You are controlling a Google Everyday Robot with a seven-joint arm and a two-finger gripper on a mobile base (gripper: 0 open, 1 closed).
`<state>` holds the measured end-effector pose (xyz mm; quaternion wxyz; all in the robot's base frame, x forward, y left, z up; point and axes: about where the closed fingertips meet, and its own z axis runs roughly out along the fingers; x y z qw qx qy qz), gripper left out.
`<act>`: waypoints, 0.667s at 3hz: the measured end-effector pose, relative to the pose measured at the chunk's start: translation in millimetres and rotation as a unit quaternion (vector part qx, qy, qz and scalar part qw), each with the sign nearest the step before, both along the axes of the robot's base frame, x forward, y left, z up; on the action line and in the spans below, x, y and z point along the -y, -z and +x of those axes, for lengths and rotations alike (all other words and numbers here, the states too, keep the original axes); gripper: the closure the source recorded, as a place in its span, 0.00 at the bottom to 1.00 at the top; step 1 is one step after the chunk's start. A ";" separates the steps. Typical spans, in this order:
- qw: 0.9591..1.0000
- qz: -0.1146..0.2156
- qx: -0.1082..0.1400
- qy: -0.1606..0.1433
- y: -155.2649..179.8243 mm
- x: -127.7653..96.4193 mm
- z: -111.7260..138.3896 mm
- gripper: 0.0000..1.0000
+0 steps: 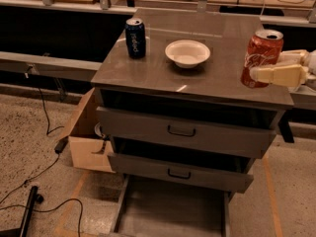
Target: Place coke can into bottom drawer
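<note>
The red coke can (pixel 260 53) is upright over the right front part of the grey cabinet top (pixel 148 68). My gripper (pixel 266 67) reaches in from the right edge and is shut on the can, with one pale finger (pixel 279 75) across its lower front. The can's base is clear of the top. The bottom drawer (pixel 173 214) is pulled out at floor level, a shallow grey tray with nothing in it, below and left of the can. The two upper drawers (pixel 181 131) stand slightly open.
A dark blue can (pixel 135 37) and a white bowl (pixel 187 53) stand on the cabinet top. An open cardboard box (pixel 89 142) sits against the cabinet's left side. Cables (pixel 44 172) lie on the floor at the left. Workbenches run behind.
</note>
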<state>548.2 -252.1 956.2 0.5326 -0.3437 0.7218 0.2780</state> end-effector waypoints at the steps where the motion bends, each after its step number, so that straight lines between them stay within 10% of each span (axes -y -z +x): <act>1: 1.000 0.007 -0.013 -0.005 7.9 -6.3 -17.0 1.00; 2: 0.998 0.042 -0.035 -0.035 41.7 -35.4 -87.1 1.00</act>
